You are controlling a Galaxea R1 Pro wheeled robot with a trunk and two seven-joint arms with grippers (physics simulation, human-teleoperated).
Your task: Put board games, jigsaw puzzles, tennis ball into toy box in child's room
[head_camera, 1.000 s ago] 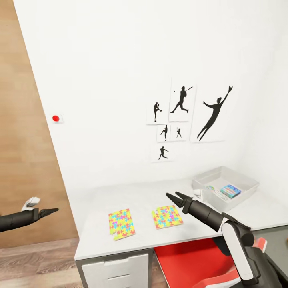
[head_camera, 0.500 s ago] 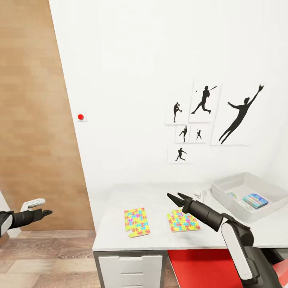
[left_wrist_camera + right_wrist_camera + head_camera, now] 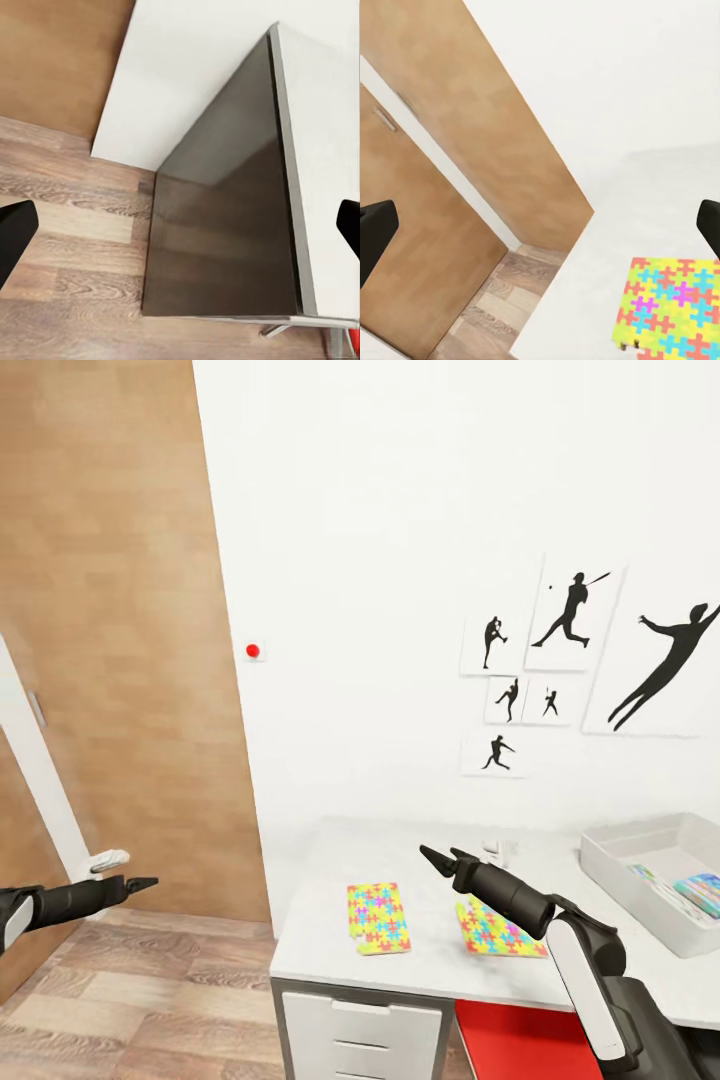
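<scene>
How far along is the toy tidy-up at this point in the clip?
Partly done: the toy box on the table already holds colourful flat items, seemingly board games; how many is unclear. Nothing is in hand: the right end effector is open above the table, the left end effector is empty over the floor. Left: both jigsaw puzzles lie on the table.

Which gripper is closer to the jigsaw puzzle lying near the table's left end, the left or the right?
Right. The right gripper hovers open over the table, beside that jigsaw puzzle. The left gripper hangs over the floor, well off the table's end.
</scene>
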